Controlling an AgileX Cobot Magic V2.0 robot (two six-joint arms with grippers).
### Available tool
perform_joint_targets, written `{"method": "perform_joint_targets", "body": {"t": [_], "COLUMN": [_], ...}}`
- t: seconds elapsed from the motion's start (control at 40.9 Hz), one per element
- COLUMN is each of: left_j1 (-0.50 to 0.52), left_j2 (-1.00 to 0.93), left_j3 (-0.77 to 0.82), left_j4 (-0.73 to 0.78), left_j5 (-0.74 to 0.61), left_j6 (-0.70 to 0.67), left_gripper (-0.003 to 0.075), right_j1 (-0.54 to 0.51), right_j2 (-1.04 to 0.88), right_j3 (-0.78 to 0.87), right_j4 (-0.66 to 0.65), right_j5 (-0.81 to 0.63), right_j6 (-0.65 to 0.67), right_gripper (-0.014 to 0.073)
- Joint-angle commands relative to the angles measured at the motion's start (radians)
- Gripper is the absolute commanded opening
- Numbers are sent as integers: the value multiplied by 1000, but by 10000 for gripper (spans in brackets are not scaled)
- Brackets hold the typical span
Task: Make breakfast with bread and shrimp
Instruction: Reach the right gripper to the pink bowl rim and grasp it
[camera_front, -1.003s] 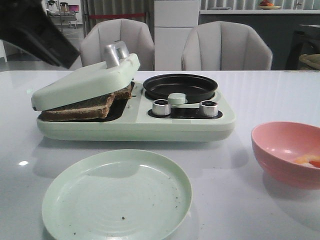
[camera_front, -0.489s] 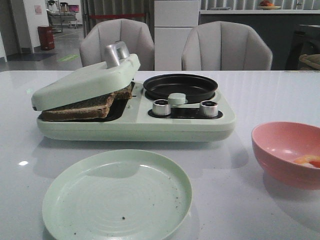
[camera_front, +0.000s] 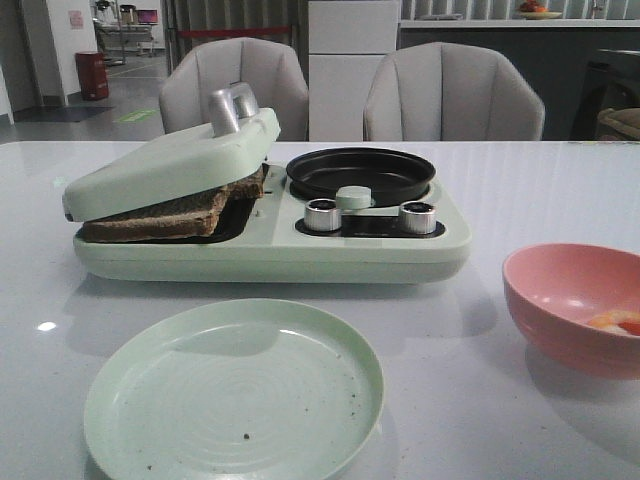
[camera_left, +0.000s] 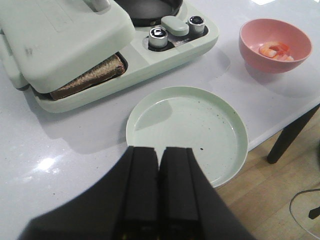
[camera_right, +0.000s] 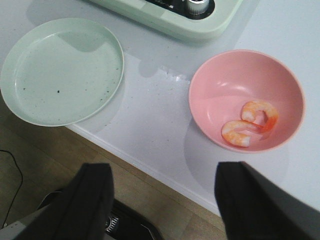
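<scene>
The bread (camera_front: 170, 212) lies in the pale green breakfast maker (camera_front: 270, 245), dark crusts showing under its half-lowered lid (camera_front: 170, 160); it also shows in the left wrist view (camera_left: 87, 80). Two curled orange-white shrimp (camera_right: 250, 125) lie in the pink bowl (camera_right: 220, 95), seen at the front view's right (camera_front: 622, 322) and in the left wrist view (camera_left: 276, 50). My left gripper (camera_left: 159, 150) is shut and empty, held high to the left of the green plate (camera_left: 187, 130). My right gripper (camera_right: 162, 177) is open and empty, back over the table's front edge, short of the bowl. Neither gripper shows in the front view.
The empty pale green plate (camera_front: 235, 390) lies in front of the breakfast maker. A black round pan (camera_front: 360, 172) and two silver knobs (camera_front: 322, 215) are on the maker's right half. Two grey chairs (camera_front: 450, 95) stand behind the table. The table's front edge (camera_right: 150, 167) is near.
Earlier the left arm was a dark shape at the front view's upper left; it has withdrawn out of that view. Nothing on the table moved.
</scene>
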Motion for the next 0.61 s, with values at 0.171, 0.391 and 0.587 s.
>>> {"method": "perform_joint_targets", "body": {"t": [0.171,0.391,0.587], "left_j1": [-7,-7,-7], "left_j2": [4,4,4], "left_j3": [-28,-28,-28], "left_j4": [3,3,3], "left_j5": [-70,-72,-74], "left_j6": [-9,-9,-9], "left_gripper": [101,101,101], "right_j1": [0,-34,-212], "right_j2": [-3,67,284], "right_j3": [-26,-25,-83], "right_j4": [0,-46,-72], "right_j5": [-109,-114,-116], "right_j6": [-4,20,39], "right_gripper": [540,540,540]}}
